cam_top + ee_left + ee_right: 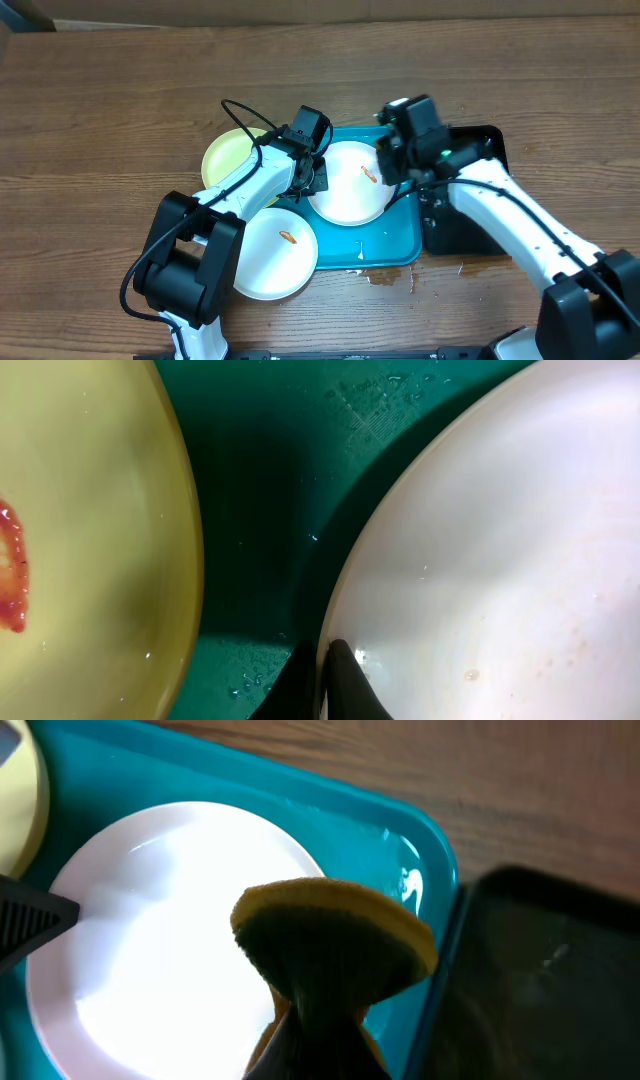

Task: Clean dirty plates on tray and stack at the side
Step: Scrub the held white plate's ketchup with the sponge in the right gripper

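The turquoise tray (400,240) carries a white plate (345,195) with an orange smear. My left gripper (318,176) is shut on that plate's left rim; in the left wrist view its fingers (345,685) pinch the rim of the white plate (500,560). My right gripper (393,160) hovers at the plate's right edge, shut on a round yellow sponge (335,940) with a dark scrub face. A yellow-green plate (232,155) with a red smear lies at the tray's left edge. A second white plate (272,260), also smeared, overlaps the tray's front left corner.
A black tray (470,200) lies right against the turquoise tray's right side, under my right arm. Brownish drips (385,278) mark the wooden table in front of the tray. Water drops sit on the tray floor (260,480).
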`<action>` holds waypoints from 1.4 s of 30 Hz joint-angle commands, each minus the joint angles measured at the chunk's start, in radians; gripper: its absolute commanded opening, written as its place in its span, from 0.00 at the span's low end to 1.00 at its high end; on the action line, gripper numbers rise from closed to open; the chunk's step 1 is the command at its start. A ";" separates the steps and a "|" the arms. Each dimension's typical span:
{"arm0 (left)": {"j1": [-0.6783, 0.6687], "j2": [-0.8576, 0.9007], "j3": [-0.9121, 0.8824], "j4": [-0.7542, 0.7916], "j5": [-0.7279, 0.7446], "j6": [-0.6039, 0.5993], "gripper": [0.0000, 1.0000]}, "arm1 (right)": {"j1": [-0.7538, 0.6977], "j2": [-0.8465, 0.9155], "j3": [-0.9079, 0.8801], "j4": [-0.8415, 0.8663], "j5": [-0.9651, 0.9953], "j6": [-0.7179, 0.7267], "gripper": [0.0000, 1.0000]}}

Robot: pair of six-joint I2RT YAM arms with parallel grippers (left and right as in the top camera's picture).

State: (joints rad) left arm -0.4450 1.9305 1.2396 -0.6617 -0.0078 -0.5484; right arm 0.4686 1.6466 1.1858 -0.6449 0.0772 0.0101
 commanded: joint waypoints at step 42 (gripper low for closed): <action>0.007 0.010 0.007 -0.005 0.008 0.002 0.04 | 0.016 0.345 0.028 0.087 -0.214 -0.153 0.04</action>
State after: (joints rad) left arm -0.4442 1.9305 1.2396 -0.6617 -0.0013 -0.5484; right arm 0.4721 1.9518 1.2228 -0.5354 -0.0380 -0.1093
